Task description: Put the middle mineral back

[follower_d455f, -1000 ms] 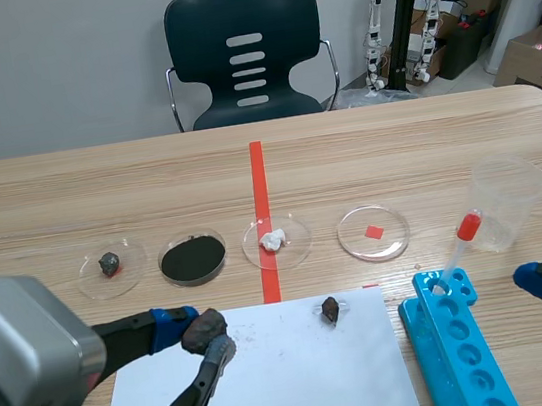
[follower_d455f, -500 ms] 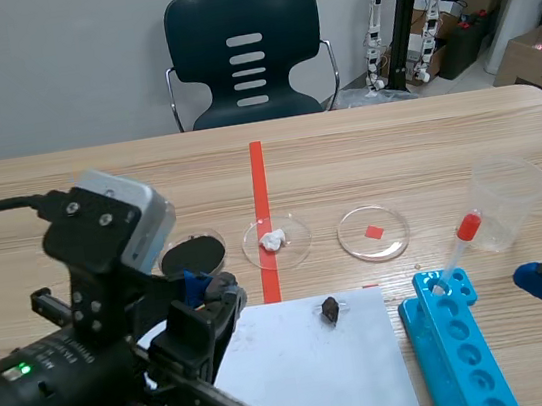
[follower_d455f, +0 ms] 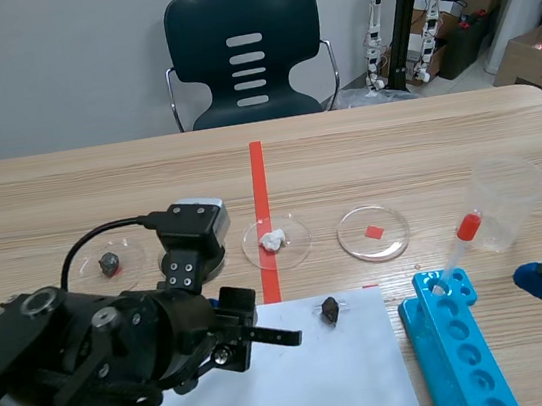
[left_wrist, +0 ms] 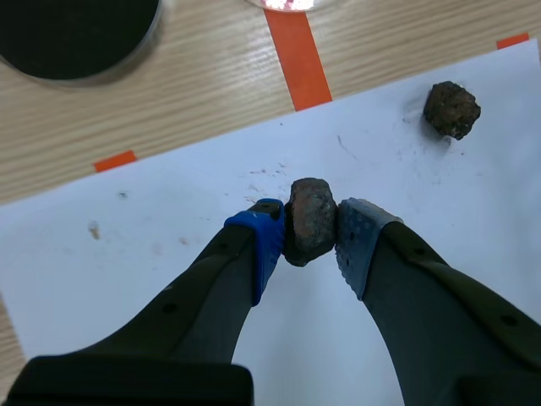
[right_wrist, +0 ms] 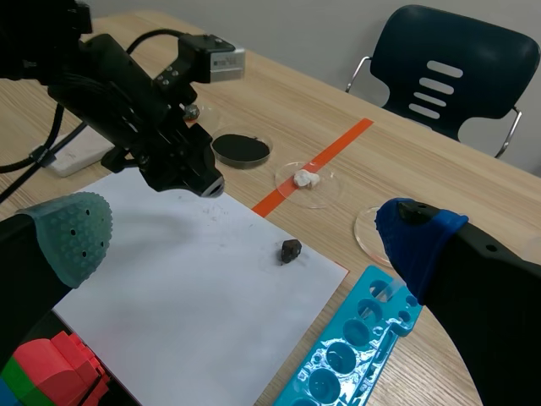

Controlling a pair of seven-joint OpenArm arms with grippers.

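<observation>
Mineral (left_wrist: 310, 216), a brown lump, is pinched between the pads of the left gripper (left_wrist: 308, 245), over the paper (left_wrist: 152, 271) near its far edge. A smaller dark rock (left_wrist: 451, 108) lies apart by the same edge. Just past that edge stand the black dish (left_wrist: 76, 34) and the white-bits dish (follower_d455f: 275, 241). The right gripper (right_wrist: 245, 233) gapes wide near the table's (follower_d455f: 394, 145) right edge.

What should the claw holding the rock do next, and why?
Probably lower the left claw a little until the brown rock rests on the white paper, then open. The rock is pinched between both pads over the paper, clear of the smaller dark rock, so dropping it from there might make it roll.
</observation>
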